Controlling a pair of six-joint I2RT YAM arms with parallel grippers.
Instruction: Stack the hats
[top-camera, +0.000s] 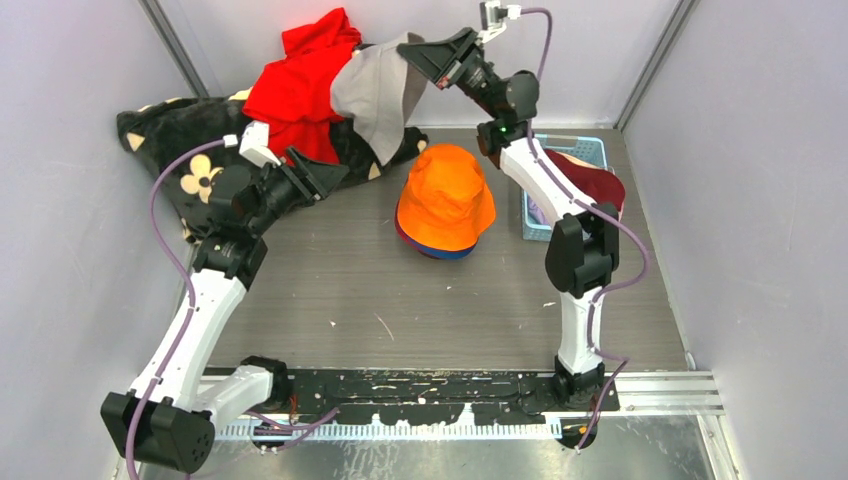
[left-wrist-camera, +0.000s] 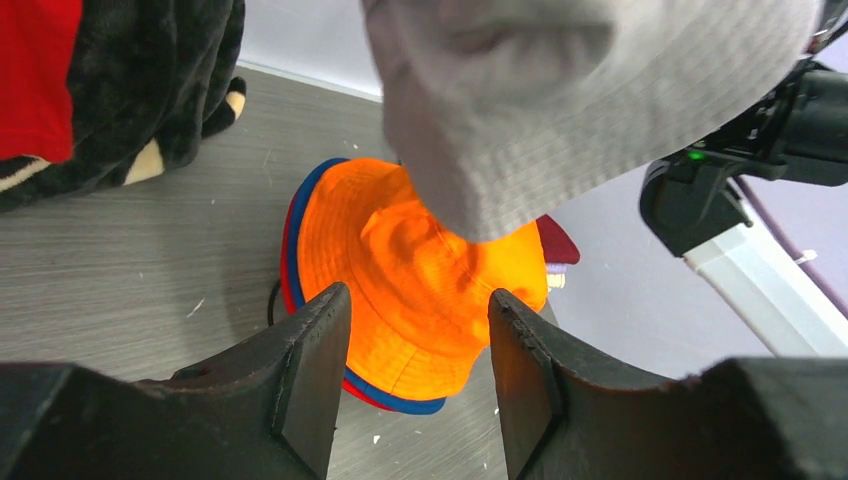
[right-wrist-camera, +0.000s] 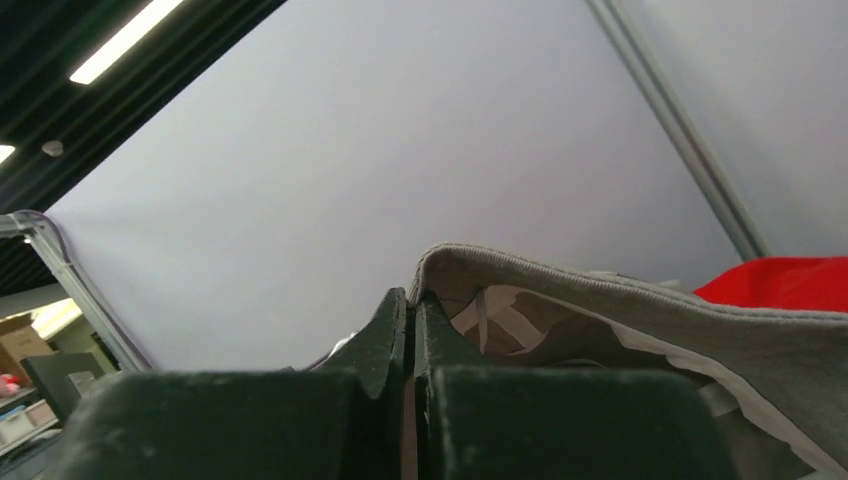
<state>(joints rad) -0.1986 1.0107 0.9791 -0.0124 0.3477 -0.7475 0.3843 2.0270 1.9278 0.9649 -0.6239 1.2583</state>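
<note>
Far-left corner of the surface: black blanket under a red garment. Left fingers, apart and empty, hover beside them. Far edge, centre: grey hat hangs aloft, brim clamped in the right fingers. Mid-surface: orange hat tops the stack, with only blue and red rims showing beneath. Right edge: basket holding a maroon hat. Risk: pinched at one brim point, the limp grey hat may slip or land off-centre. The right arm hides the rest of the basket.
</note>
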